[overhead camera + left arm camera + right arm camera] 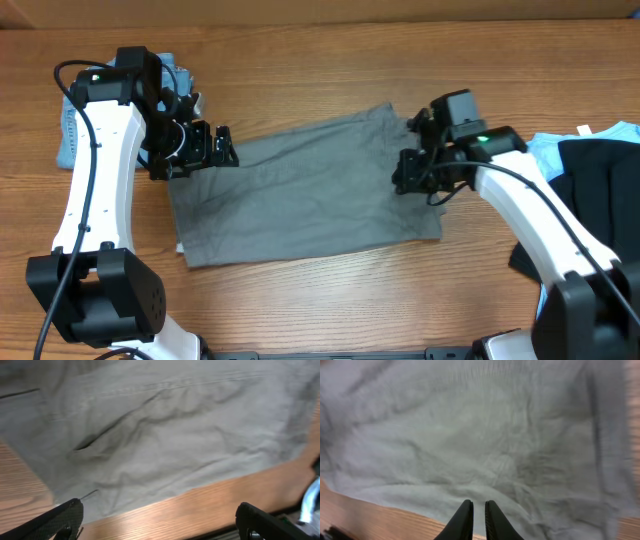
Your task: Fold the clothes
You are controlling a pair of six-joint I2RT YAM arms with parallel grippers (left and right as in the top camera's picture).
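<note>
Grey garment [300, 190] in every view; black clothing [598, 185] only overhead

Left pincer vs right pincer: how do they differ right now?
Opening: the left pincer has its jaws spread wide, while the right pincer has them almost together.
Place: the left pincer is at the left end of the grey garment, and the right pincer is at its right end.
Shared: both are black, both point at that garment, and neither visibly holds cloth.
</note>
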